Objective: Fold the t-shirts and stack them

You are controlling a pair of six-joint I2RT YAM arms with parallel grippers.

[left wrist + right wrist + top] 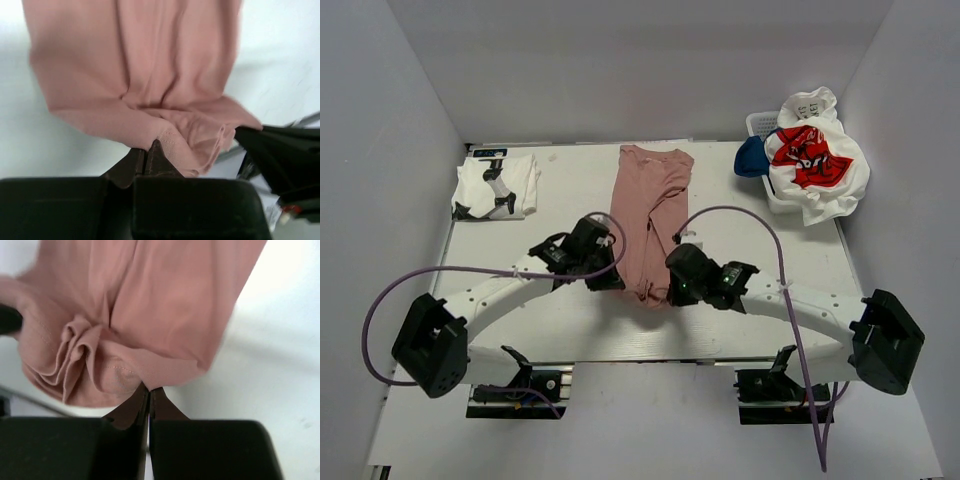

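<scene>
A dusty-pink t-shirt [648,215] lies in a long narrow strip down the middle of the table, bunched at its near end. My left gripper [608,283] is shut on the near left hem of the pink shirt [150,75]. My right gripper [670,294] is shut on the near right hem of the same shirt [150,305]. A folded white t-shirt with a dark print [496,186] lies at the far left. A white t-shirt with a red graphic [815,160] and a navy one [751,158] hang over the basket.
A white slotted plastic basket [760,125] stands at the far right corner under the shirts. Purple cables loop from both arms over the near half of the table. The right arm's dark body shows at the right edge of the left wrist view [290,155].
</scene>
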